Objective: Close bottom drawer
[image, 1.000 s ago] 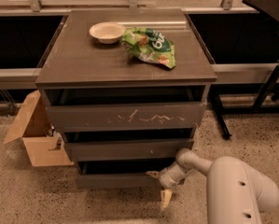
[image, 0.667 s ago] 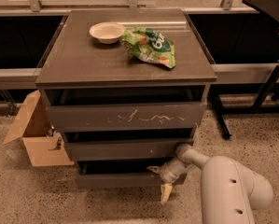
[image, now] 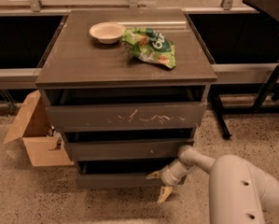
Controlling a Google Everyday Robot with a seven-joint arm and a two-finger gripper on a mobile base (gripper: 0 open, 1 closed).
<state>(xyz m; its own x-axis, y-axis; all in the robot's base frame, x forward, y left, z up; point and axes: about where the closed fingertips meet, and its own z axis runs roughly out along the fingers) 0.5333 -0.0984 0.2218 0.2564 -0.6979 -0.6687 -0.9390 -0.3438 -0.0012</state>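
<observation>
The dark grey-brown cabinet [image: 125,69] has three drawers. The bottom drawer [image: 113,180], with the slimmest plain front, stands a little out of the cabinet, with a dark gap above its front. My gripper [image: 159,185] is at the right end of that front, low near the floor. Its two pale fingertips [image: 164,193] are spread apart with nothing between them; the upper one rests against the drawer front. My white arm [image: 237,185] reaches in from the lower right.
A white bowl [image: 107,32] and a green snack bag [image: 150,45] lie on the cabinet top. An open cardboard box [image: 36,136] stands on the floor at the left. A black table leg [image: 265,90] stands at the right. The two upper drawers are slightly open.
My arm and gripper are still in about the same place, at the right end of the bottom drawer's front. The drawer's position looks about the same.
</observation>
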